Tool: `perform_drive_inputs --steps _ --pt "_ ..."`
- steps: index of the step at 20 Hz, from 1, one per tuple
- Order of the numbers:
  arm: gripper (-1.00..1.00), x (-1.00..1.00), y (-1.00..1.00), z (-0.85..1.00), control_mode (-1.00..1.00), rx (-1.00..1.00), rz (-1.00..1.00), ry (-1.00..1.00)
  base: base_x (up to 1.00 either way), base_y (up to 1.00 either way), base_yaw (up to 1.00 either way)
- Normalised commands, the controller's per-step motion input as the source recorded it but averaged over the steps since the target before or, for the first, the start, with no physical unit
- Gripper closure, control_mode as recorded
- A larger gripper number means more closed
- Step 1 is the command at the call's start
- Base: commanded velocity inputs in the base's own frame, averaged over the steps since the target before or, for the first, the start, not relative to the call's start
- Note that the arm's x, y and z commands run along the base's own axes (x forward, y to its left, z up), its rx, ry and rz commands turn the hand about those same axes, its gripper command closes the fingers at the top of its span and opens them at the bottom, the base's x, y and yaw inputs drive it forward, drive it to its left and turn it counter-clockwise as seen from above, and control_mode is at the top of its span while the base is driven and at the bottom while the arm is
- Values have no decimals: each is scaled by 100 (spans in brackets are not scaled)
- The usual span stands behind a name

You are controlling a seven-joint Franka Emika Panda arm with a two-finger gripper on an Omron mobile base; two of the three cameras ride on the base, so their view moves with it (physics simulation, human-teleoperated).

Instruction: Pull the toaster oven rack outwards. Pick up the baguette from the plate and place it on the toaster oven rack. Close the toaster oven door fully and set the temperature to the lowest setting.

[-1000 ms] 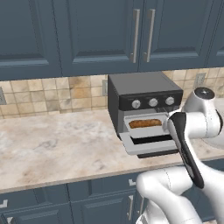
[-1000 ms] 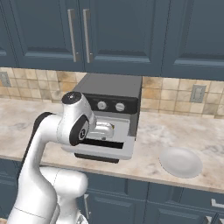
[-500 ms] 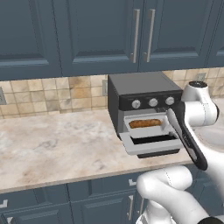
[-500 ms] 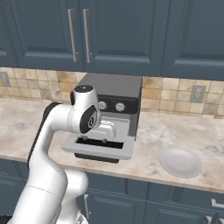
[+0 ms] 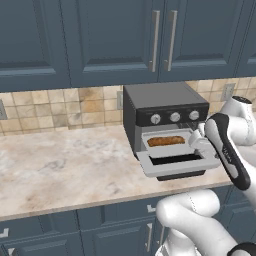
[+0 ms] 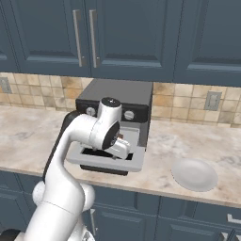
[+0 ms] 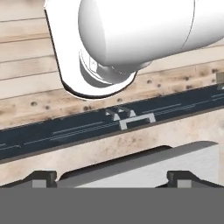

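The toaster oven stands on the counter with its door folded down flat. The baguette lies on the pulled-out rack above the door. My gripper hovers at the right end of the rack, over the door's right side, and is open with nothing held. In the hand view the gripper points down past the door's grey front edge, which lies between the spread fingertips. From the right, the arm hides much of the oven front, and the plate is bare.
Three silver knobs sit in a row on the black strip above the oven opening. Blue upper cabinets hang overhead. The marble counter stretches left. Wooden floor and the blue cabinet fronts lie below the hand.
The arm's elbow has risen and swung rightward, carrying the hand from in front of the rack toward its right end. The baguette, rack and door have stayed put.
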Motion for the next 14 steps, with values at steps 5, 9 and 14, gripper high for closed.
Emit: perform_drive_inputs --steps 5,9,14 --pt "-100 6 21 0 -100 -1 0 -4 0 0 0" --pt "-100 7 29 -6 -100 -1 0 -9 0 0 0" --pt "-100 4 28 -18 -100 0 0 -9 0 0 0"
